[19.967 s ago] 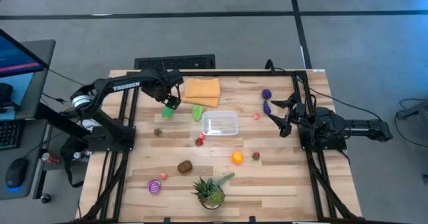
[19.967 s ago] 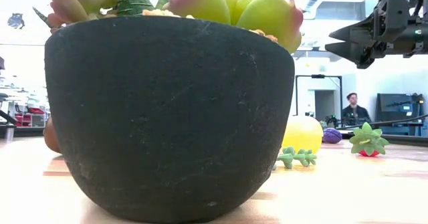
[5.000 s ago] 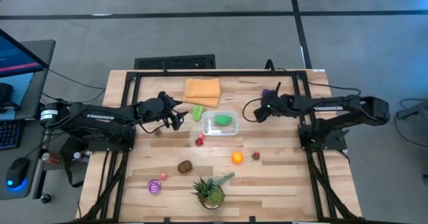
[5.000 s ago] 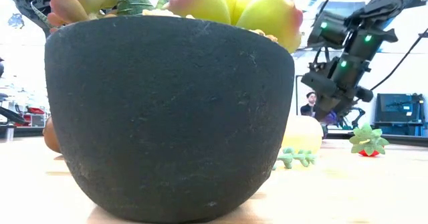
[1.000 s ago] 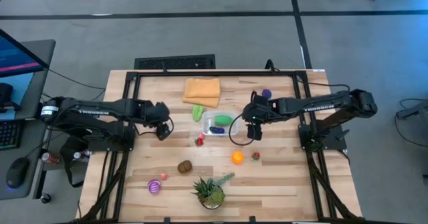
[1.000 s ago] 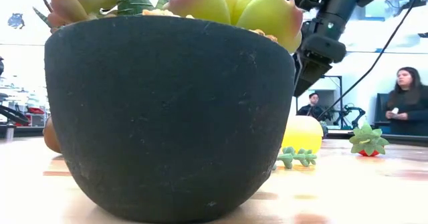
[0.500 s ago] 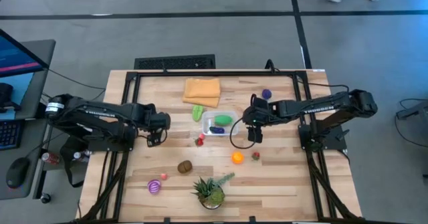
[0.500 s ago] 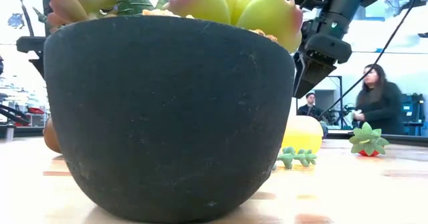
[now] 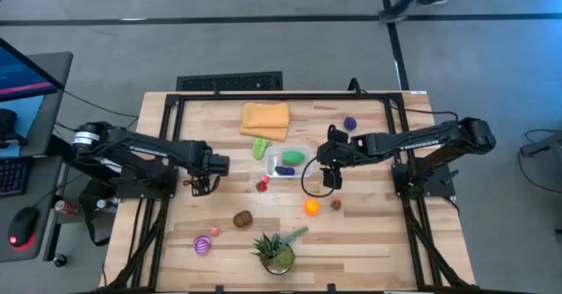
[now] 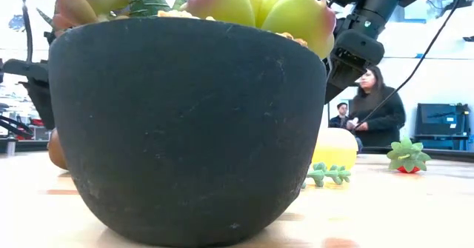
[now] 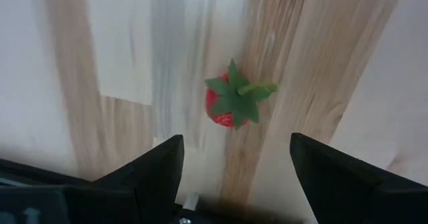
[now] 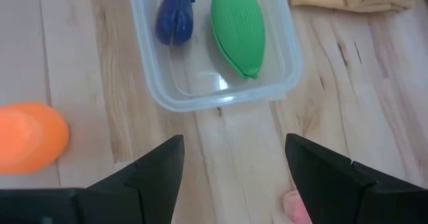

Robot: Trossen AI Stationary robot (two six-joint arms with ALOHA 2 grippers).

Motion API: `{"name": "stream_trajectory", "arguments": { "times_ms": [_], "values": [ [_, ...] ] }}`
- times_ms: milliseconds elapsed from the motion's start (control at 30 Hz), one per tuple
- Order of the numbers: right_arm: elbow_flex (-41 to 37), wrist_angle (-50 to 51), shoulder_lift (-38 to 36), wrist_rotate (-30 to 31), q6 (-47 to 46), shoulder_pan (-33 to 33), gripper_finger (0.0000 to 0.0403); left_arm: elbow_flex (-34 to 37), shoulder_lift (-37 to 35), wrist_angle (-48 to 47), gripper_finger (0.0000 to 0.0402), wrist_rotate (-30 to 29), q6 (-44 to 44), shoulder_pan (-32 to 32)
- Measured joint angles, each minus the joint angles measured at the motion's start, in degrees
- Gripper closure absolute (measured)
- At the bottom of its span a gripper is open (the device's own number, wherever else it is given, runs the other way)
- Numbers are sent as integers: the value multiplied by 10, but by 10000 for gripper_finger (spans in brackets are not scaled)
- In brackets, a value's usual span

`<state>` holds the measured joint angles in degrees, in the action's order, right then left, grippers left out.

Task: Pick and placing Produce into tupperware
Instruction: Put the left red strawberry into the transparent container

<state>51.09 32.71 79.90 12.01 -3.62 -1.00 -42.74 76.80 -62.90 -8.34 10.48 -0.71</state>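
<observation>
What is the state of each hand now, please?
Left hand: open, holding nothing, above a small red strawberry.
Right hand: open, holding nothing, beside the clear tub.

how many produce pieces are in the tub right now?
2. A green piece and a dark purple piece lie side by side in the clear tub. Nothing else shows inside; the rest is out on the table.
</observation>
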Motion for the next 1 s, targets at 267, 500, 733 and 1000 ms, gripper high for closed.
{"name": "stream_trajectory", "arguments": {
  "times_ms": [267,500,733,1000],
  "values": [
    [0,-4,0,0,0,-18,147,0,35,-4,143,-3,0,0],
    [0,-14,0,0,1,-24,147,0,36,-4,159,-14,8,1],
    [0,-17,0,0,0,-24,147,0,36,7,161,-25,19,1],
    [0,-19,0,0,-4,-24,147,0,36,28,161,-30,21,1]
  ]
}}
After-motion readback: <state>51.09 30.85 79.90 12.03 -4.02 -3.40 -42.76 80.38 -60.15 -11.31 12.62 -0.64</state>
